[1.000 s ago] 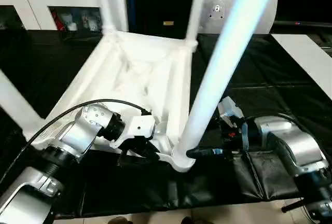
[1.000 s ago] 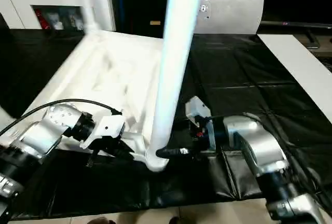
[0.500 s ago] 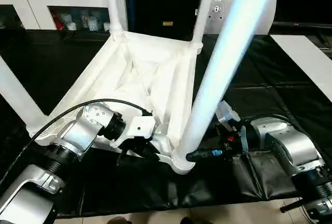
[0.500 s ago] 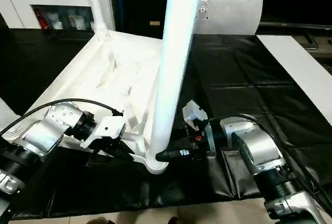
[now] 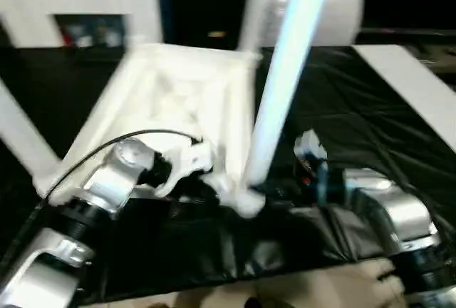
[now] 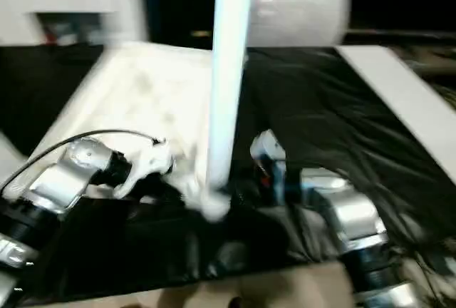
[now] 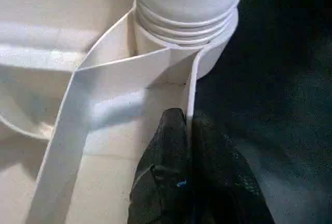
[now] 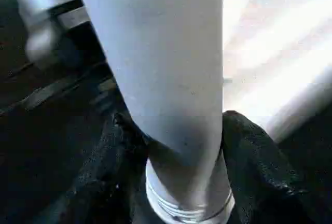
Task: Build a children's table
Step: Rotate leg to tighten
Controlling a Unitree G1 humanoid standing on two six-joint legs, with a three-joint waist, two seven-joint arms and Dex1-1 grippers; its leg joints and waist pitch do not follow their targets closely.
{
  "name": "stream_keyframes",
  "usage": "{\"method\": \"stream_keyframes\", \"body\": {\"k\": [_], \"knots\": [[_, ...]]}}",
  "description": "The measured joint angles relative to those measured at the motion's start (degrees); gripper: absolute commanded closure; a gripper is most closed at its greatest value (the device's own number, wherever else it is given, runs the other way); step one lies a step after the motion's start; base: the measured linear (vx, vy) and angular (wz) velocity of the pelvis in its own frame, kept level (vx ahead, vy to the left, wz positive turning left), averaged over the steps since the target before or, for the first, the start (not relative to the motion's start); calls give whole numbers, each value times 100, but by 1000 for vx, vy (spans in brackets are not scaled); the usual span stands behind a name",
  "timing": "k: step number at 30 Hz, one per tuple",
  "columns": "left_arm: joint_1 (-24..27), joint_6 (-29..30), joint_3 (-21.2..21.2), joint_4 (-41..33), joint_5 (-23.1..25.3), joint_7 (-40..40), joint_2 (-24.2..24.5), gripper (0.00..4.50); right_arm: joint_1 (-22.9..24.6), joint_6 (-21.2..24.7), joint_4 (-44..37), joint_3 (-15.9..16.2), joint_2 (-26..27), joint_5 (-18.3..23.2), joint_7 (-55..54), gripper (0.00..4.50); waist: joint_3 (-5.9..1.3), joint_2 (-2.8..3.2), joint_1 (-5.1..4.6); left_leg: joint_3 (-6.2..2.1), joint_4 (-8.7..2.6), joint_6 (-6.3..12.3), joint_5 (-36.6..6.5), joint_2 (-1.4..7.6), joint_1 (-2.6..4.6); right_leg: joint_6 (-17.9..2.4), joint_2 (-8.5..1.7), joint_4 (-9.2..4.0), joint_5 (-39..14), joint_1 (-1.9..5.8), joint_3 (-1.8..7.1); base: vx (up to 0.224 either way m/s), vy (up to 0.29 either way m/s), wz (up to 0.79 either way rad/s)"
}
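Two grippers work the upturned top's (image 5: 178, 101) near corner on the counter (image 5: 370, 108): left gripper (image 7: 189, 146) pinches its rim, right gripper (image 8: 176, 156) clasps the leg (image 5: 281, 80). Best twisted upright while steadied.

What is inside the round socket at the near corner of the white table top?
A white leg stands in the near corner socket; its threaded end rings show at the socket mouth, while the part deeper inside is covered.
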Motion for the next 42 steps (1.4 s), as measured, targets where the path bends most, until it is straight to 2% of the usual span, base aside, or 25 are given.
{"method": "stream_keyframes", "body": {"k": [2, 3, 6, 8, 9, 10, 12, 13, 17, 24, 27, 29, 30, 32, 34, 36, 41, 42], "knots": [[5, 290, 121, -29, 57, 413, -234, 450, -3, 86, -35, -152, 356, -164, -692, 254, 1, 1, -83, -14, 0, 0, 0, 2, -5, 0, -2, -22, 0, 0, -24, 0, 0, 0], [5, 450, 203, -28, 145, 764, -446, 450, -23, 115, -32, -284, 702, -312, -1255, 255, 1, 1, -124, -15, 3, 0, 0, 2, -7, 0, -3, -25, 0, -5, -28, 0, 0, 0], [-8, 748, 345, -28, 225, 1482, -857, 450, -90, 71, -7, -394, 1288, -566, -2456, 255, 2, 3, -188, -19, 3, 1, 0, -1, -7, 0, -5, -32, 0, -23, -31, 0, 0, 0], [-12, 831, 376, -29, 228, 1739, -1024, 450, -117, -30, 35, -395, 1439, -689, -2833, 255, 2, 3, -199, -20, 3, 3, -2, -1, -15, -1, -5, -33, 1, -26, -28, 0, 0, 0], [-12, 859, 397, -29, 231, 1868, -1115, 450, -117, -144, 60, -403, 1540, -760, -3035, 221, 2, 3, -201, -20, 2, 8, -6, -3, -20, -2, -5, -29, 2, -27, -25, 0, 0, 0], [-14, 862, 404, -29, 233, 1912, -1139, 450, -116, -183, 66, -408, 1586, -797, -3115, 221, 2, 3, -202, -20, 2, 10, -8, -3, -25, -4, -4, -27, 3, -31, -24, 0, 0, 0], [-28, 869, 408, -53, 235, 1973, -1177, 450, -116, -315, 87, -408, 1640, -901, -3210, 187, 3, 6, -188, -20, -11, 19, -16, -5, -37, -11, -5, -18, 13, -37, -20, 0, 0, 0], [-28, 867, 407, -63, 241, 1974, -1177, 450, -116, -327, 87, -408, 1671, -916, -3213, 185, 3, 6, -185, -20, -22, 19, -17, -6, -41, -15, -4, -16, 17, -38, -19, 0, 0, 0], [-27, 777, 396, -88, 259, 1912, -1128, 450, -113, -383, 87, -445, 1697, -868, -3157, 147, 4, 6, -150, -19, -64, 17, -17, 3, -40, -21, 12, -14, 13, -46, -19, 0, 0, 0], [49, 339, 328, -127, 97, 1380, -714, 450, -18, -320, -11, -443, 1146, -247, -2031, 92, 21, 33, -29, -16, -60, 19, -15, 6, -41, -55, 16, -13, 31, -55, -16, 0, 0, 0], [107, 8, 246, -127, 45, 960, -467, 450, 8, -257, -134, -435, 656, -34, -1313, 57, 22, 34, 67, -16, -52, 18, -15, 4, -27, -54, 15, -14, 32, -54, -9, 0, 0, 0], [161, -163, 222, -129, -12, 714, -342, 450, 3, -267, -175, -409, 435, 52, -906, 50, 22, 34, 114, -14, -52, 17, -16, 4, -20, -54, 14, -14, 31, -42, -4, 0, 0, 0], [183, -340, 162, -128, -56, 484, -215, 450, 2, -280, -174, -277, 139, 137, -501, 39, 22, 35, 161, -11, -52, 17, -16, 2, -19, -53, 11, -14, 31, -39, -2, 0, 0, 0], [200, -514, 103, -122, -109, 204, -45, 450, 0, -283, -171, -233, -145, 217, -47, 27, 22, 34, 230, -8, -49, 16, -16, 2, -17, -52, 11, -13, 31, -36, 3, 0, 0, 0], [199, -767, 18, -98, -134, -115, 120, 450, -5, -314, -164, -101, -504, 264, 500, 7, 22, 34, 272, -4, -48, 16, -16, 2, -15, -23, 11, -11, 13, -32, 13, 0, 0, 0], [193, -1067, -37, -4, -147, -493, 297, 450, -50, -412, -120, 135, -839, 259, 1086, 7, 21, 31, 285, 0, -44, 16, -16, 1, -15, -22, 11, -7, 12, -31, 22, 0, 0, 0], [185, -1394, -149, 56, -254, -1109, 506, 450, -150, -584, 97, 448, -1098, 247, 1898, 7, 20, 27, 321, 1, -40, 16, -16, 1, -16, -22, 11, -5, 12, -28, 25, 0, 0, 0], [177, -1453, -198, 57, -269, -1219, 541, 450, -197, -578, 154, 498, -1112, 263, 2057, 23, 20, 27, 335, 2, -39, 17, -15, 1, -16, -26, 11, -4, 15, -27, 27, 0, 0, 0]]}}
